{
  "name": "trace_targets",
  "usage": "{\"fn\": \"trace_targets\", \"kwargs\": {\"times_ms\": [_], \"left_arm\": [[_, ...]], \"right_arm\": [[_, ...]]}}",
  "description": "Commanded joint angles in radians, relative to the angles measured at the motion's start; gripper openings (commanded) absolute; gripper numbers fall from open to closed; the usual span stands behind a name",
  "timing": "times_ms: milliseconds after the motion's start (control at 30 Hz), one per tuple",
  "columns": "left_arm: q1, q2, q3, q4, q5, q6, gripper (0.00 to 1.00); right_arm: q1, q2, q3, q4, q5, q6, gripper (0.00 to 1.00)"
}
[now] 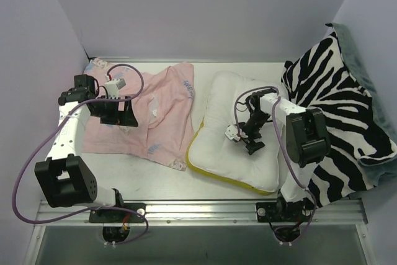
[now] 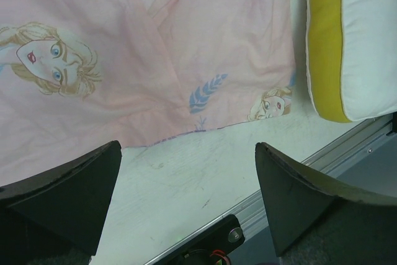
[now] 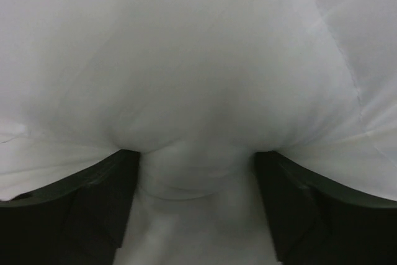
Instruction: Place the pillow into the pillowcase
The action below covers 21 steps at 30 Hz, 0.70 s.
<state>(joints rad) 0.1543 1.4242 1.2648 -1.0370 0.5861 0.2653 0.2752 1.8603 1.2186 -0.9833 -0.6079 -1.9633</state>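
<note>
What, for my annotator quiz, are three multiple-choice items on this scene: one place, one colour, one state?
1. Relative to the pillowcase, the pillow lies: A inside it; B beside it, on its right in the top view; C on top of it.
2. The pillow's edge band is: A green; B yellow; C red.
3. The left gripper is: A shut on the pillowcase; B shut on the pillow; C open and empty.
Answers: B, the top view shows them side by side; B, the left wrist view shows yellow; C, its jaws stand wide apart with nothing between.
</note>
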Motion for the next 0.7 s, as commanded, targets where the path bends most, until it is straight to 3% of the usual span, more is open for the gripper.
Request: {"fn": "trace_targets", "kwargs": {"times_ms": [0,33,67,100,200,400,567,667], "left_arm": [[0.017,-0.034,0.007,0.006,-0.011,0.014,0.98],[0.024,-0.031,0.010,0.008,-0.012,0.018,0.97],[0.028,-0.027,0.015,0.006,-0.011,0.029,0.97],[0.037,-0.021,0.021,0.008,-0.011,0.034,0.97],[0.050,0.015,0.054,0.006,0.011,0.045,0.97],[0.073,0.068,0.133,0.023,0.054,0.031,0.97],[0.105,0.077,0.176,0.034,0.047,0.028,0.98],[0.123,0.087,0.200,0.045,0.043,0.015,0.97]], "right_arm": [[0.050,0.046,-0.050,0.182,0.083,-0.391,0.65],[0.070,0.040,-0.042,0.202,0.088,-0.340,0.54],[0.079,0.034,-0.033,0.199,0.088,-0.292,0.23],[0.085,0.014,-0.019,0.195,0.086,-0.191,0.02],[0.081,-0.047,0.062,0.147,0.005,-0.053,0.00],[0.067,-0.211,0.307,0.071,-0.179,0.511,0.00],[0.078,-0.303,0.398,0.087,-0.090,0.991,0.00],[0.087,-0.366,0.381,0.110,0.032,1.162,0.00]]}}
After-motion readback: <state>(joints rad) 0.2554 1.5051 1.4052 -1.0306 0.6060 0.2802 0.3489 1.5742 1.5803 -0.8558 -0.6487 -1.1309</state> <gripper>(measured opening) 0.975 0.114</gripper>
